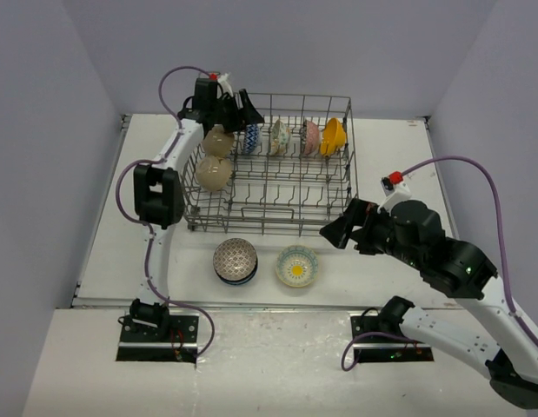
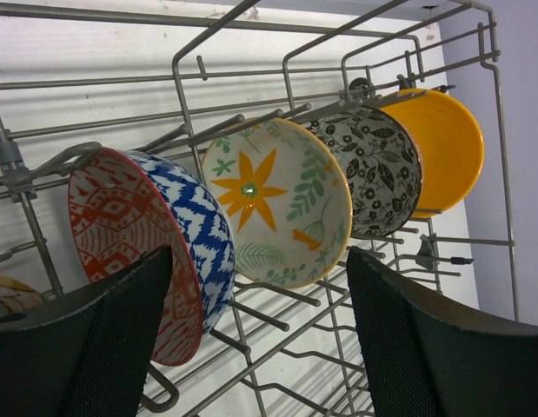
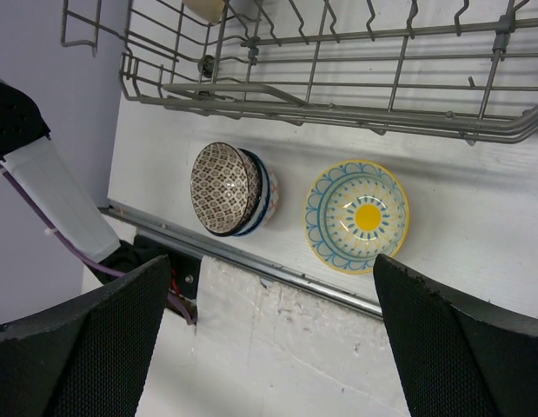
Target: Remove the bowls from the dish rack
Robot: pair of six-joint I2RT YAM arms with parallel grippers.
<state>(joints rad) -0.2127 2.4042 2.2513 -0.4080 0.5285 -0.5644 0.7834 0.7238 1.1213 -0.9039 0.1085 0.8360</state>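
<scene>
Six glossy round bowls (image 1: pixel 280 135) stand on edge in the grey wire dish rack (image 1: pixel 352 174), seen from above. Left wrist: left gripper (image 2: pixel 260 269) spread wide before a zigzag-patterned bowl (image 2: pixel 203 234). Right wrist: right gripper (image 3: pixel 273 265) spread wide over a yellow-centred bowl (image 3: pixel 356 215) on the white table (image 3: pixel 477 226).

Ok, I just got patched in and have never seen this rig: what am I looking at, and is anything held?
Two robot arms work at a table. One picture looks down from above; the other two come from a camera on each wrist. The left arm hangs at the dish rack, jaws open, facing a red-and-blue bowl and a flower-painted bowl. The right arm hovers with open, empty jaws near a stack of patterned bowls and a yellow-and-blue bowl on the table. Nothing is held.
</scene>
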